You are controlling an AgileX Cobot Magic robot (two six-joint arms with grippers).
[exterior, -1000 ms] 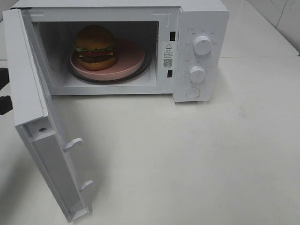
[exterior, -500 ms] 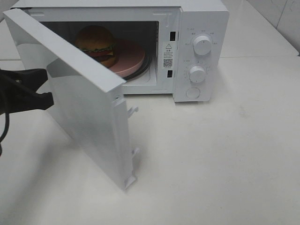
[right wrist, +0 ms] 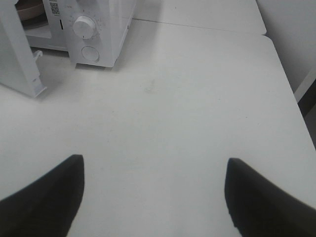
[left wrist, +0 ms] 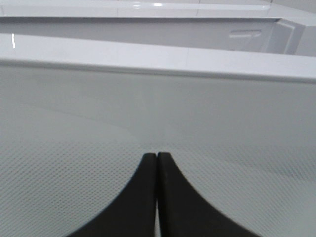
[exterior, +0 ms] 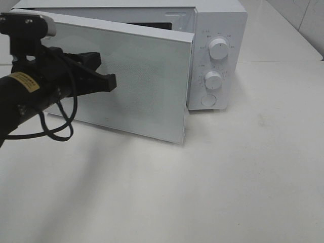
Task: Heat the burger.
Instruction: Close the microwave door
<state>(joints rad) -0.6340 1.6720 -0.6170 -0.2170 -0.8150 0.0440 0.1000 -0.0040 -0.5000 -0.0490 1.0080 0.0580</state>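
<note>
At the front of the white microwave, we find the door standing most of the way shut, its free edge a little apart from the control panel. Our left gripper has its fingers pressed together, holding nothing, with the tips against the door's dotted outer face. We cannot see the burger, since the door covers the cavity. Our right gripper hangs over the white table, fingers spread wide and empty, well apart from the microwave.
</note>
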